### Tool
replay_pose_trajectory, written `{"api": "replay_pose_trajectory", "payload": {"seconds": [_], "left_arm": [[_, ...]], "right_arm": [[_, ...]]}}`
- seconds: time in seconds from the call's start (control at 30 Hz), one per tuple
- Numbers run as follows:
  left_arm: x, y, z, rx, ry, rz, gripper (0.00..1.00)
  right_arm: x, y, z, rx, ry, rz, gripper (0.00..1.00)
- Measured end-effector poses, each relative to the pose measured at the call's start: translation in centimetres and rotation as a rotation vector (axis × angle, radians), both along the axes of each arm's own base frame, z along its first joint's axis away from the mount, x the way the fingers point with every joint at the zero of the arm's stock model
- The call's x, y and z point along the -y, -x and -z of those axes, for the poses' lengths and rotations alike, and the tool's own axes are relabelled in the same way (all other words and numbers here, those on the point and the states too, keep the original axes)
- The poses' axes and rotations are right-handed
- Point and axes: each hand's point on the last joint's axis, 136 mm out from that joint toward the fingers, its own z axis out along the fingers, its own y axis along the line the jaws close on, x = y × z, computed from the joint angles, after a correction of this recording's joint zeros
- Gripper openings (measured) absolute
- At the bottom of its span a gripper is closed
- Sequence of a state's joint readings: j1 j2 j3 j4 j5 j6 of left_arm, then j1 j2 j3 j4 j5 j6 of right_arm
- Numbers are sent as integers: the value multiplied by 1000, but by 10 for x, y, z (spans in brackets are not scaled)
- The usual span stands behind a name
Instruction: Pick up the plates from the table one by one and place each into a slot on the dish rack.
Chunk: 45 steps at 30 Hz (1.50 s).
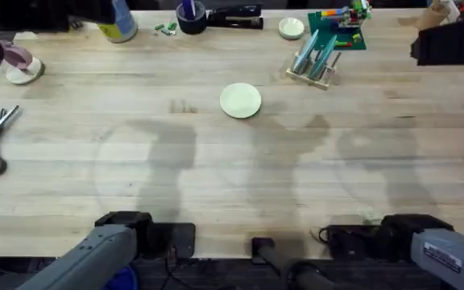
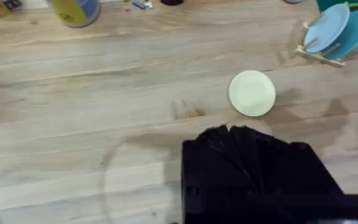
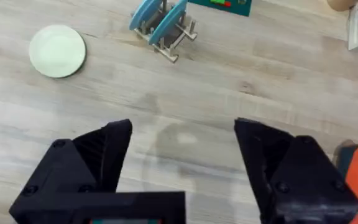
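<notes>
Plate (image 1: pixel 240 101): flat on the table (image 1: pixel 216 169), mid-far, just left of the dish rack (image 1: pixel 316 61).
Rack: holds two teal plates (image 3: pixel 157 17).
Right gripper (image 3: pixel 182 155): fingers spread wide, empty.
Left gripper (image 2: pixel 253 168): cannot tell.

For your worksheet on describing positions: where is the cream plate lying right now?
In the overhead view, the cream plate lies flat on the table, just right of centre toward the far side, with the dish rack its nearest neighbour, farther right.
</notes>
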<state>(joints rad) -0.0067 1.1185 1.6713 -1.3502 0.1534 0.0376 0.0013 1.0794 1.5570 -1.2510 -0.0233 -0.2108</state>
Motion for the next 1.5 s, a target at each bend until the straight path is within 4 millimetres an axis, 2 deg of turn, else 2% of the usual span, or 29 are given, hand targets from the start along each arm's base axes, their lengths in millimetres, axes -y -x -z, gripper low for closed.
{"api": "replay_pose_trajectory", "payload": {"seconds": [0.17, 0.43, 0.57, 0.83, 1.07, 1.23, 1.5], "left_arm": [[11, -13, 8, -43, 46, 42, 40], [34, -58, 50, -207, 163, 121, 42], [42, -72, 64, -251, 203, 146, 42], [53, -89, 86, -280, 263, 188, 42], [61, -89, 130, -332, 309, 212, 42], [66, -93, 152, -358, 321, 224, 41], [91, -109, 198, -460, 371, 283, 42]], "right_arm": [[0, 0, 0, -1, 0, 0, 995], [0, 1, 1, -3, 0, 0, 993], [0, 1, 1, -3, 0, 0, 993], [0, 1, 1, -4, 0, 0, 994], [0, 1, 1, -4, 0, 0, 995], [0, 1, 1, -4, 0, 0, 995], [0, 1, 0, -3, 0, 1, 995]]}}
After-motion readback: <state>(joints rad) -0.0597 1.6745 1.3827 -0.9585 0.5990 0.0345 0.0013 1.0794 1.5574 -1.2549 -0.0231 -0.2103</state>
